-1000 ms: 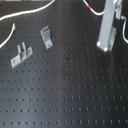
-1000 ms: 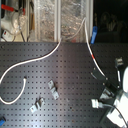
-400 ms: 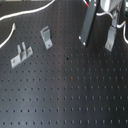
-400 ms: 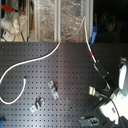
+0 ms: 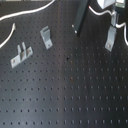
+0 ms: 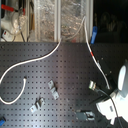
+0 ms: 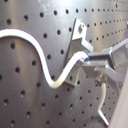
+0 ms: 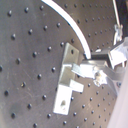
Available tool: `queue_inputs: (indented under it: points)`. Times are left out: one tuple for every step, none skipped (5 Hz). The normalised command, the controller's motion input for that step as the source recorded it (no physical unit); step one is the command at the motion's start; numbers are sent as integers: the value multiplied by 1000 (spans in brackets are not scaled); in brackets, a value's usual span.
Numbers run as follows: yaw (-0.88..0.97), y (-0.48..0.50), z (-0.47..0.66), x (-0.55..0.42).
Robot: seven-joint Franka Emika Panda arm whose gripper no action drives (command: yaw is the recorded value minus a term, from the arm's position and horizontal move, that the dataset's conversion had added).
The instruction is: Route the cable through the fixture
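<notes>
Over the last second the gripper (image 5: 114, 15) has come down a little toward the board (image 5: 65, 95) in the first exterior view. A second ago its pale body stood in front of the fixture (image 5: 110, 38). Now the whole slim strip shows, upright, near the edge of the board at the first exterior view's right. In the second exterior view the gripper has visibly shifted.

In both wrist views the fingers are pressed together on the cable (image 7: 20, 33). It runs in a loose S over the board, climbs across the front of the fixture and ends between the fingertips, just beside the bent top. I cannot tell whether the cable touches the strip or only crosses in front of it. It does not look as if it sits under the bent part yet.

In the second exterior view the rest of the cable lies in a long arc to the far edge of the board and back toward the corner at the second exterior view's left, with much slack.

I judge that the routing is in hand but not done. The lowering seems to bring the held part level with the top of the fixture. The next move probably needs to carry it sideways into the bend. The clip (image 5: 46, 36) and the two-pronged bracket (image 5: 20, 54) stand well apart, untouched.
</notes>
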Motion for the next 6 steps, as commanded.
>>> queue_inputs:
  points:
    - [971, 3, -3, -42]
    - [966, 4, 0, -45]
    - [771, -6, 24, -153]
    - [389, 22, 60, -372]
    - [434, 56, 39, -355]
    - [577, 121, 4, -211]
